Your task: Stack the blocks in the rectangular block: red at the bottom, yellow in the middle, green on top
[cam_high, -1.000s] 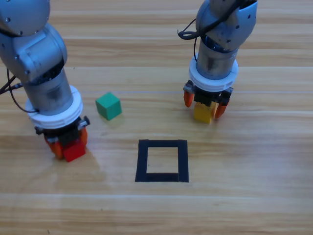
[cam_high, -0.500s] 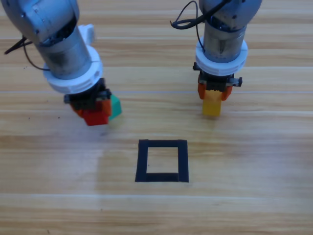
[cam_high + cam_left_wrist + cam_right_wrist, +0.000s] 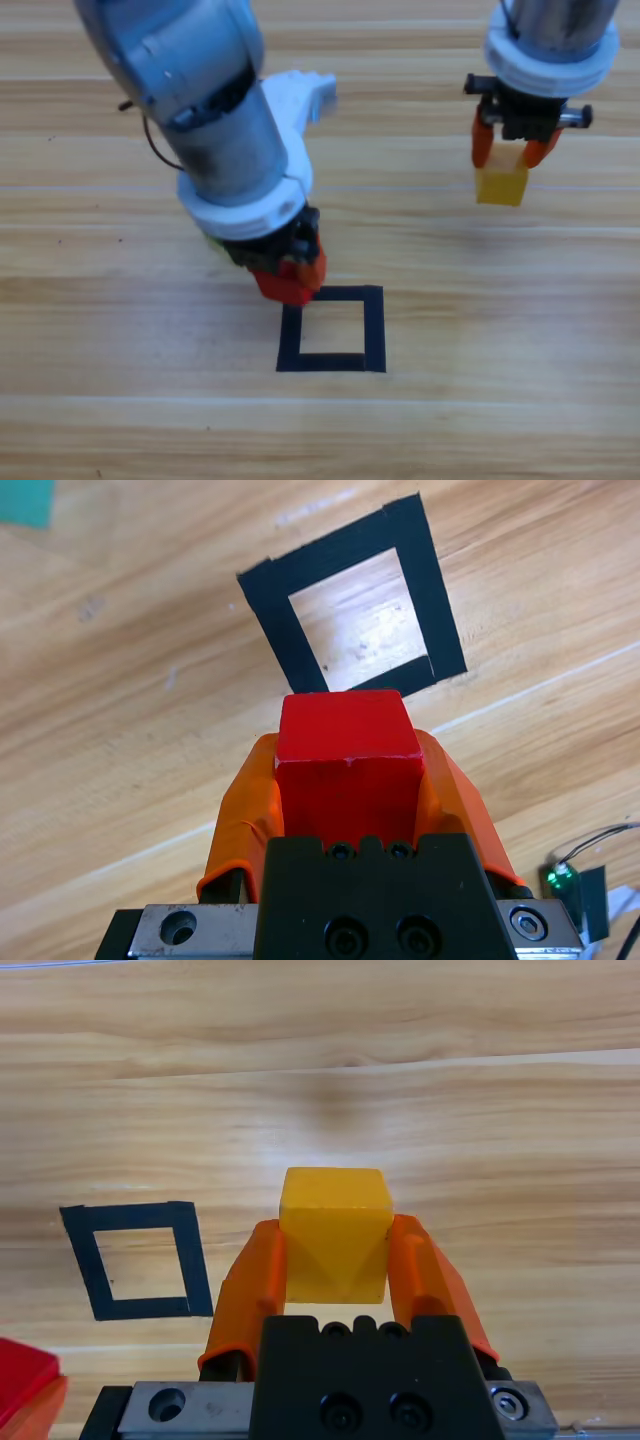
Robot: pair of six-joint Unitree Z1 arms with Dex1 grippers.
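My left gripper point(image 3: 290, 272) is shut on the red cube point(image 3: 283, 288) and holds it over the top-left corner of the black tape rectangle point(image 3: 375, 330). From the left wrist the red cube point(image 3: 345, 745) sits between the jaws, with the rectangle point(image 3: 425, 590) just beyond it and its inside bare wood. Up at the right, my right gripper point(image 3: 510, 160) is shut on the yellow cube point(image 3: 501, 186), held off the table. The right wrist view shows that yellow cube point(image 3: 335, 1240) in the jaws. The green cube point(image 3: 25, 500) shows only at the left wrist view's top-left corner; the left arm hides it from above.
The right wrist view shows the tape rectangle point(image 3: 190, 1260) at its left and the red cube point(image 3: 25, 1375) at its bottom-left corner. Bare wooden table surrounds the rectangle in front and to the right.
The left arm lifted the red cube from the table's left and carried it right to the rectangle's top-left corner. The right arm raised the yellow cube and moved it up and right.
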